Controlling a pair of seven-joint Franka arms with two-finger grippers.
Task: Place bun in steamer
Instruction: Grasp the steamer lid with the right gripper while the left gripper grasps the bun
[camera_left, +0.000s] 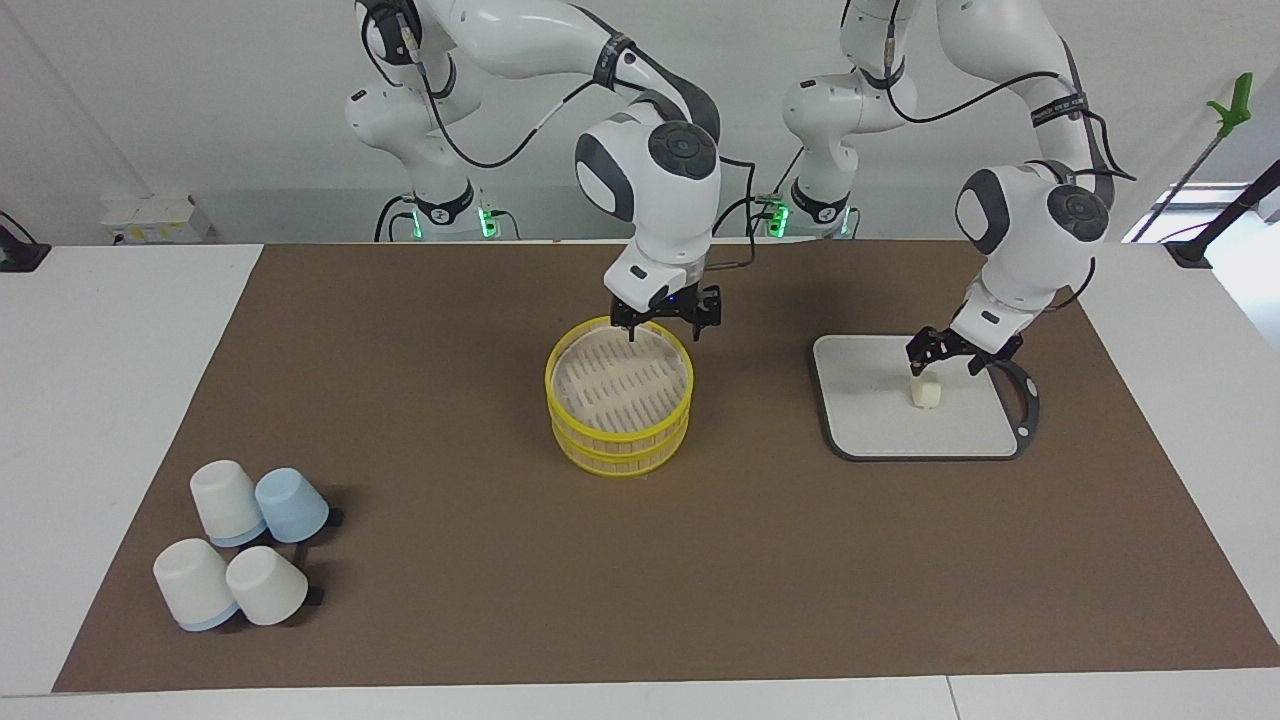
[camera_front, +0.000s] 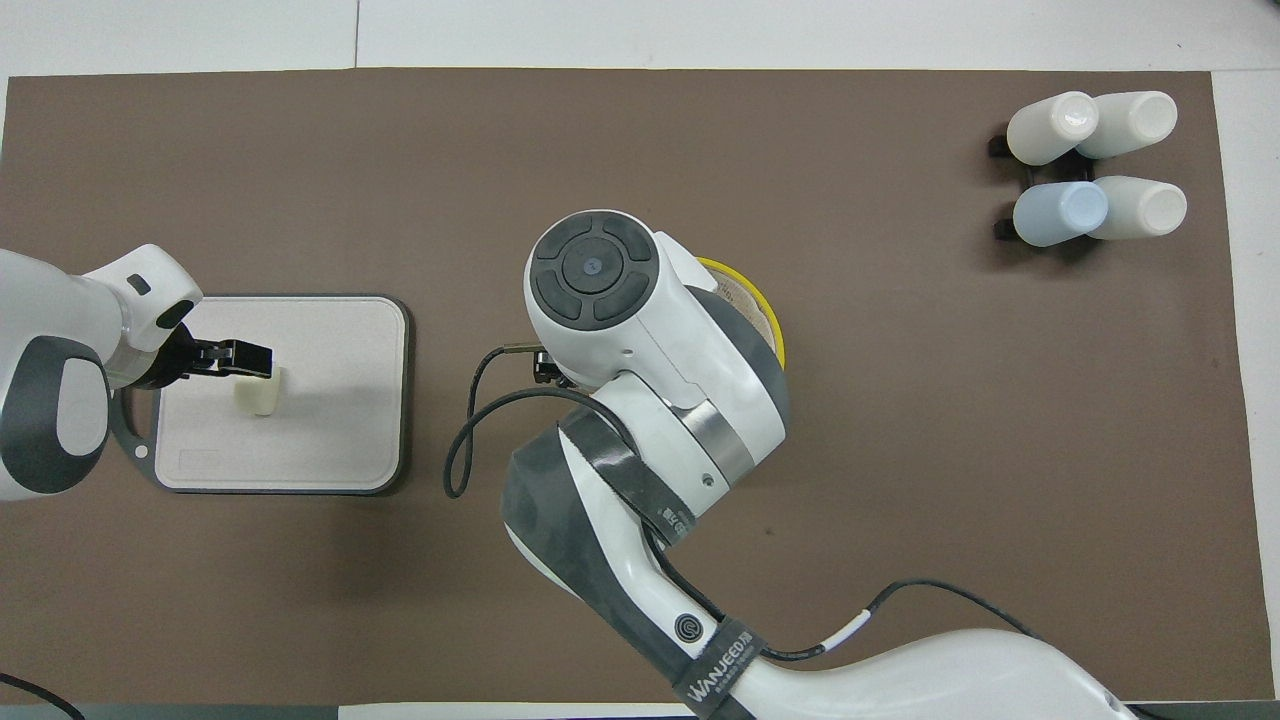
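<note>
The bun (camera_left: 926, 393) lies on a white cutting board (camera_left: 870, 420); it also shows in the overhead view (camera_front: 262, 395). My left gripper (camera_left: 944, 362) is open and hangs just above the bun, not holding it. Two yellow-rimmed round pieces are stacked mid-table. The upper piece (camera_left: 620, 375) shows pale whitish slats. The lower one is the steamer (camera_left: 620, 458), its floor hidden. My right gripper (camera_left: 666, 330) is open above the upper piece, on the side toward the cutting board. In the overhead view the right arm covers most of the stack (camera_front: 768, 315).
Several upturned white and blue cups (camera_left: 240, 545) stand at the right arm's end, farthest from the robots, also in the overhead view (camera_front: 1095, 165). The board (camera_front: 340, 420) has a dark handle loop toward the left arm's end. A brown mat (camera_left: 450, 560) covers the table.
</note>
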